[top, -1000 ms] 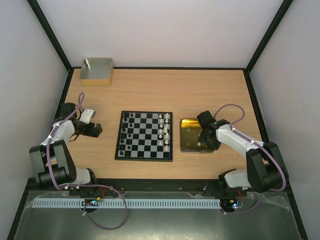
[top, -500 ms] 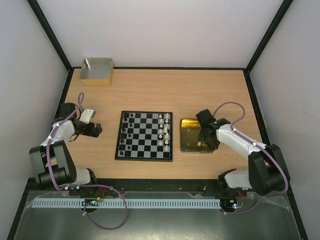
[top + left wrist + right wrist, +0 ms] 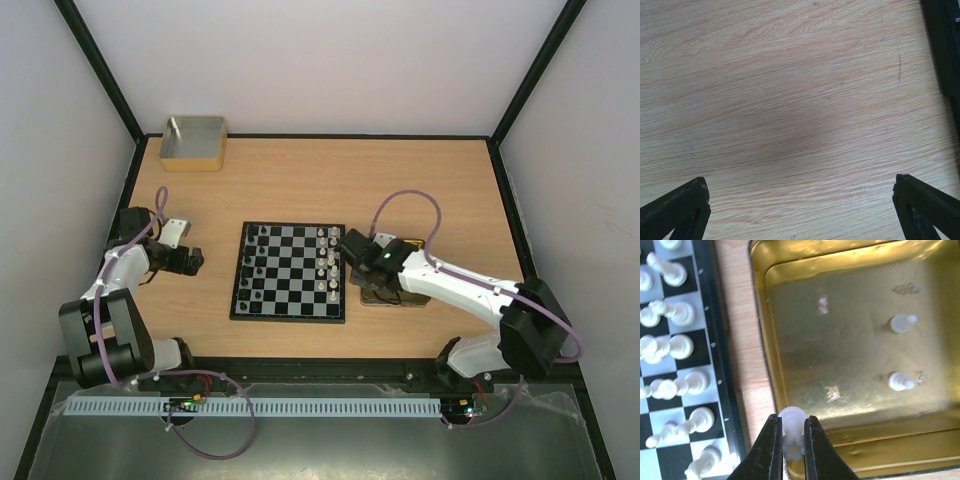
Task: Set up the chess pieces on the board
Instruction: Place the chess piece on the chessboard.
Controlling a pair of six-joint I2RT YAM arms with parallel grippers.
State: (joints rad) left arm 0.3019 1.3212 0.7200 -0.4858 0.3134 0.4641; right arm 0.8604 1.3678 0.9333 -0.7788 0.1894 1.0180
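Two arms work over a wooden table (image 3: 420, 180). Right gripper (image 3: 791, 425) is closed tight on one white piece (image 3: 790, 415), pinched between both fingertips; can't tell which kind of piece. In the right wrist view the held piece hangs over the tin's (image 3: 758, 315) rim at one corner, just beside the board (image 3: 720, 370). Can't tell whether it touches the rim.

From above, the right gripper (image 3: 356, 262) is at the board's right edge. Its arm lies across the gold tin (image 3: 415, 298) and hides most of it. The tin sits just right of the board, between it and the table's right edge. Two loose pieces (image 3: 901, 322), both white, rest on the tin floor, apart from each other and well away from the held one.

Board (image 3: 290, 275) lies flat mid-table, a bit closer to the near edge. Black pieces (image 3: 250, 265) stand along its left side and white pieces (image 3: 326, 262) along its right side. The right wrist view shows those white ones (image 3: 680, 346) on the squares next to the board's black border.

Left gripper (image 3: 192, 260) is spread wide and holds nothing. It is between the board and the table's left edge. In the left wrist view it (image 3: 800, 180) has bare wood between its two fingers (image 3: 682, 207).

Grey box (image 3: 193, 155) with a tan rim sits in the far left corner, well apart from everything else.
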